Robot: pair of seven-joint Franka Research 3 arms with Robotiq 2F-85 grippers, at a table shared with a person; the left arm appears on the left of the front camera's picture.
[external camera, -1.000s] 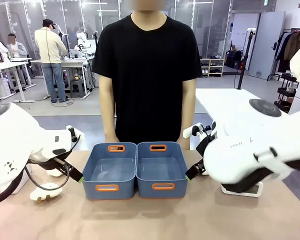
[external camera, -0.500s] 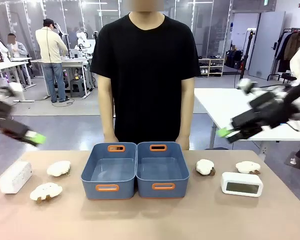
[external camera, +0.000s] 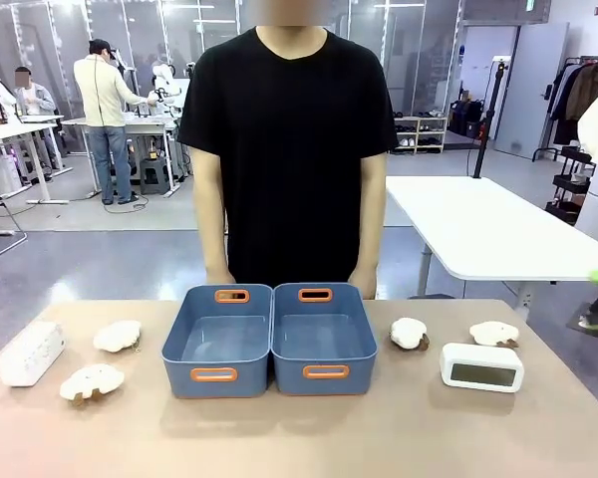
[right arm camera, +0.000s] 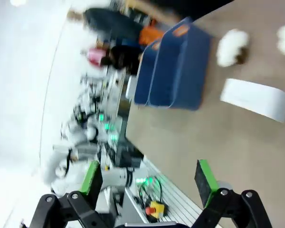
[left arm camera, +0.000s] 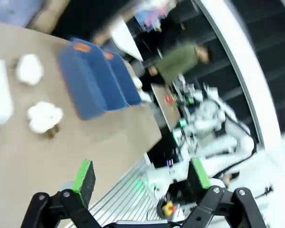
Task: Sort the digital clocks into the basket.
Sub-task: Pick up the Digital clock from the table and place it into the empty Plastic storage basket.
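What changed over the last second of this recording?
The left gripper and right gripper rose from beside the baskets and swung outward to their own sides. Both are open and empty; nothing was taken or released. The two digital clocks, the plush toys and both baskets stayed put.

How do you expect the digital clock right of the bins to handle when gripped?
Probably stiff: the digital clock looks like a hard plastic shell. Its smooth, rounded edges may slip. Low and wide, it seems unlikely to roll or tip.
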